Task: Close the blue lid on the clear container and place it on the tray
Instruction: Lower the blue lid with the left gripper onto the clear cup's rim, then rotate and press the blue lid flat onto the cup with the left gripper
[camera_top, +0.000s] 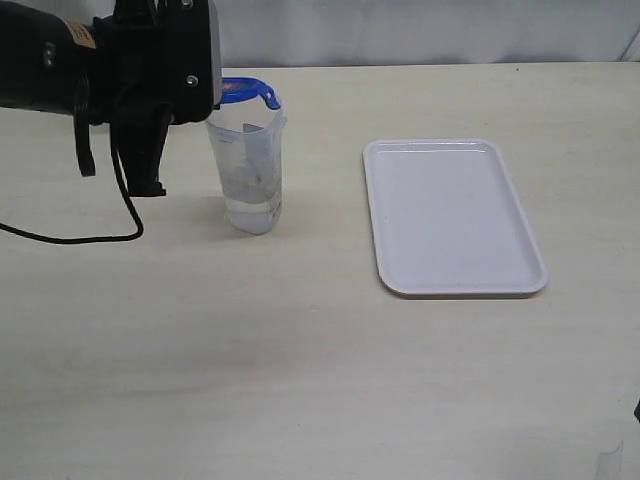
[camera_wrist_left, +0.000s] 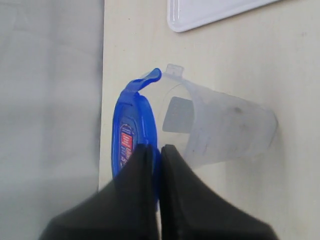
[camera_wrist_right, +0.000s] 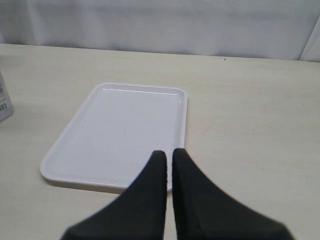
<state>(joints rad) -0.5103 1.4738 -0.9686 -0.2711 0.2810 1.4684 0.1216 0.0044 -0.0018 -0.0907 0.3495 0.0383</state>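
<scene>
The clear container (camera_top: 248, 175) stands upright on the table, left of the tray (camera_top: 452, 215). My left gripper (camera_wrist_left: 156, 150) is shut on the edge of the blue lid (camera_wrist_left: 131, 125), holding it at the far rim of the container's mouth (camera_wrist_left: 175, 117). The lid (camera_top: 246, 92) is angled to the mouth, which shows uncovered beside it, and one flap sticks out past the rim. The lid's red-blue sticker faces away from the container. My right gripper (camera_wrist_right: 169, 154) is shut on nothing, hovering some way off from the tray (camera_wrist_right: 100, 130). The left arm's wrist hides its fingertips in the exterior view.
A black cable (camera_top: 100, 238) hangs from the left arm and loops over the table beside the container. The tray (camera_wrist_left: 200, 12) lies flat with nothing on it. A sliver of a translucent object (camera_wrist_right: 4, 100) shows at the right wrist view's edge.
</scene>
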